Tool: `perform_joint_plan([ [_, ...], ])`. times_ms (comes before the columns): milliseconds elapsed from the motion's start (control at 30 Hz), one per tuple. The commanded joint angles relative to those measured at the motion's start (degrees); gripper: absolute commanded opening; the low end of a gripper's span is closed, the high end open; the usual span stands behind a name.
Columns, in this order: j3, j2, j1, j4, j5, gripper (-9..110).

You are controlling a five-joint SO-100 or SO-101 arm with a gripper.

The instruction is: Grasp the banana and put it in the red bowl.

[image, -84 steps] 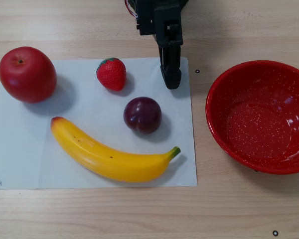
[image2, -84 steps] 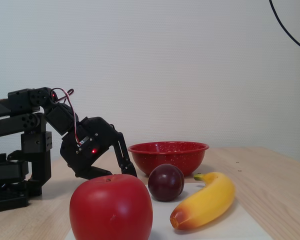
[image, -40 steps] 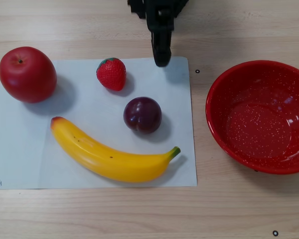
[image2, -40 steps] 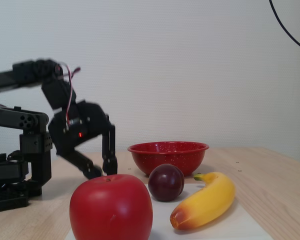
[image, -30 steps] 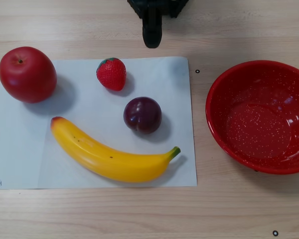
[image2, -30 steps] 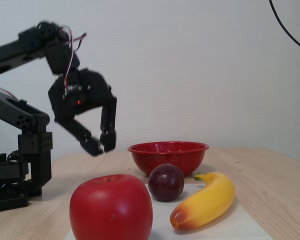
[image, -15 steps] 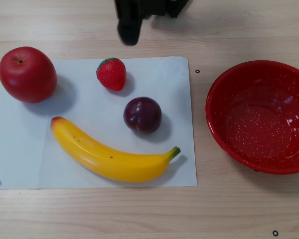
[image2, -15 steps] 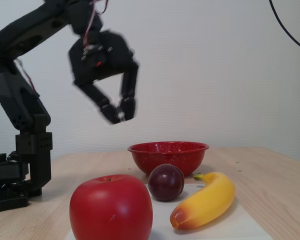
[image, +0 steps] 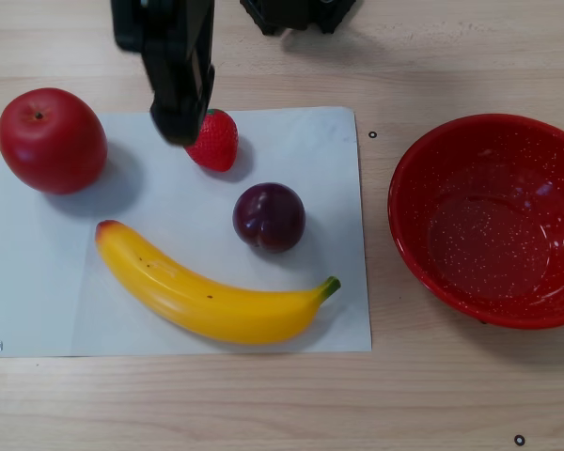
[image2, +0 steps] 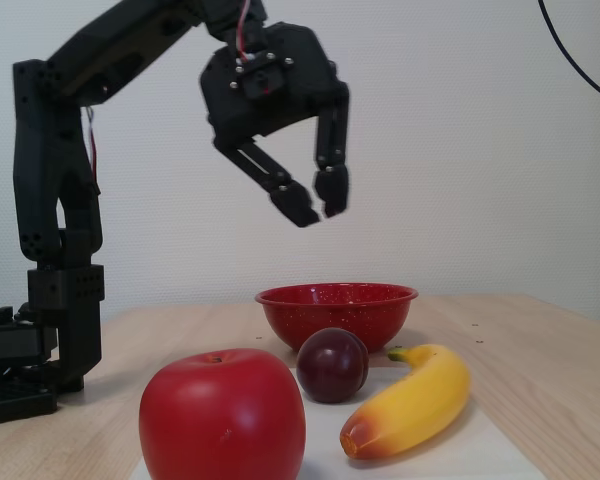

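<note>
The banana lies on a white paper sheet, curved, with its green stem toward the red bowl and its orange end toward the apple. The fixed view shows the banana at the front right and the red bowl behind it. My gripper hangs high above the table, open by a narrow gap, with nothing between its fingers. In the other view the gripper sits over the strawberry's left edge, well back from the banana.
A red apple, a strawberry and a dark plum share the sheet with the banana. The plum lies just behind the banana's stem half. The arm's base stands at the left of the fixed view.
The arm has risen from low near the table to high above it. It has swung left in the other view, from beside the sheet's back edge to over the strawberry. The fruit and bowl stayed put.
</note>
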Motion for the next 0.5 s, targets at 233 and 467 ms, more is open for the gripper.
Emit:
perform_joint_plan([
  [233,-18.02,-10.11,0.18,5.10,-1.32,6],
  [467,-26.37,-19.42,1.41,5.36,-2.81,11],
])
